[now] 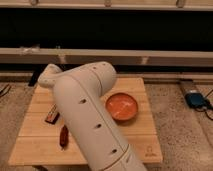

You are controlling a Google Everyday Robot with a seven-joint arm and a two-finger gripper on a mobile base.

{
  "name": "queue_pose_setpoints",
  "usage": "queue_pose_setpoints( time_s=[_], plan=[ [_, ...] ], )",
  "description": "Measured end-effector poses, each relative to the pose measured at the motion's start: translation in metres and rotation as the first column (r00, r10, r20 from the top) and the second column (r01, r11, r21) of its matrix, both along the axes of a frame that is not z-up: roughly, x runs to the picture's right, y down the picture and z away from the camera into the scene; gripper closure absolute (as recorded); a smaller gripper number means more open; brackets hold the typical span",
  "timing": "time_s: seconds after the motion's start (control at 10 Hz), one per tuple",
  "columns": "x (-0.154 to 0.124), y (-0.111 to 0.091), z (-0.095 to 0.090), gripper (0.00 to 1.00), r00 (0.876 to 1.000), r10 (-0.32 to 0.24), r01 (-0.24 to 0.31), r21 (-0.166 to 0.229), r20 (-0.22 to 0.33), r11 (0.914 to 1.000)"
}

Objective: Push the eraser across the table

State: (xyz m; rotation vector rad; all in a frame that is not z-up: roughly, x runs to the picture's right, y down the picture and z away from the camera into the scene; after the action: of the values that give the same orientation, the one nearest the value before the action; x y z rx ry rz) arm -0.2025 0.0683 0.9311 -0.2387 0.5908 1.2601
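The eraser (52, 114) lies near the table's (35, 142) left edge, partly hidden by the white arm (87, 120). The pincer is out of sight behind that arm, so its state cannot be told. The eraser looks light, stiff and probably grippy, so push low against its long side.
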Motion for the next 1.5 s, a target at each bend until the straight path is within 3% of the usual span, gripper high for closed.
queue_pose_setpoints(
  time_s=[0.5,0.9,1.2,1.5],
  plan=[
    [-0.005,-0.005,0.007,0.2,1.0,0.009,-0.009,0.059,-0.009,0.9982],
    [-0.016,-0.007,0.009,0.2,0.998,0.06,-0.061,0.089,0.009,0.9942],
    [-0.024,-0.003,0.005,0.2,0.996,0.084,-0.085,0.075,0.017,0.9935],
    [-0.035,0.008,-0.005,0.2,0.997,0.072,-0.072,0.026,0.011,0.997]
  ],
)
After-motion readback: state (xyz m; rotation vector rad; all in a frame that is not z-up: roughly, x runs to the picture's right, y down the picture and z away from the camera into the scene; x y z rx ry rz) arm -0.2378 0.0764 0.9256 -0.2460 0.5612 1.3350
